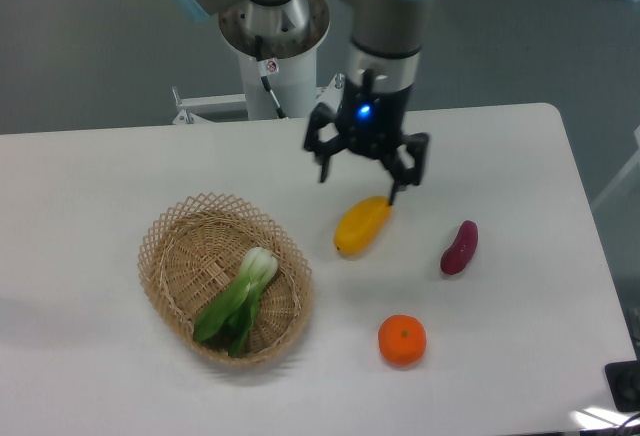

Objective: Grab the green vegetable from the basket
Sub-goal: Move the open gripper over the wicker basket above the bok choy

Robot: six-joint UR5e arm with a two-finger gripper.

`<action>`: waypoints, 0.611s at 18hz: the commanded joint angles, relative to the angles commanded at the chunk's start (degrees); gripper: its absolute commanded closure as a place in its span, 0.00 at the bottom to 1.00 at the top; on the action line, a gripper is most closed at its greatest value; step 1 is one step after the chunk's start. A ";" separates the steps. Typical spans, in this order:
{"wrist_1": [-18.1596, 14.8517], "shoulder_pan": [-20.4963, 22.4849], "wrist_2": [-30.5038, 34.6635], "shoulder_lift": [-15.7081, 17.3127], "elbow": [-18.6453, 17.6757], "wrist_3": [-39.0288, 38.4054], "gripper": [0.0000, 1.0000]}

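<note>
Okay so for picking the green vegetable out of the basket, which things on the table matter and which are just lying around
Part of the job:
- green vegetable, lying in the basket
- basket
- gripper, open and empty, above the table near the mango

Just lying about:
- yellow mango
- purple sweet potato
- orange

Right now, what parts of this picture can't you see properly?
- The arm above the claw is cut off by the top edge of the camera view.
- The underside of the bok choy is hidden against the basket floor.
- A dark object at the bottom right corner is cut off by the edge.
- The claw's height above the mango cannot be judged.
</note>
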 joint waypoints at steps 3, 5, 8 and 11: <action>1.05 -4.22 0.18 -3.69 0.00 -2.04 0.00; 2.72 -6.51 0.26 -5.97 -0.35 -4.05 0.00; 7.19 -8.54 0.44 -9.93 -0.88 -5.03 0.00; 9.22 -9.15 0.61 -11.17 -2.11 -4.94 0.00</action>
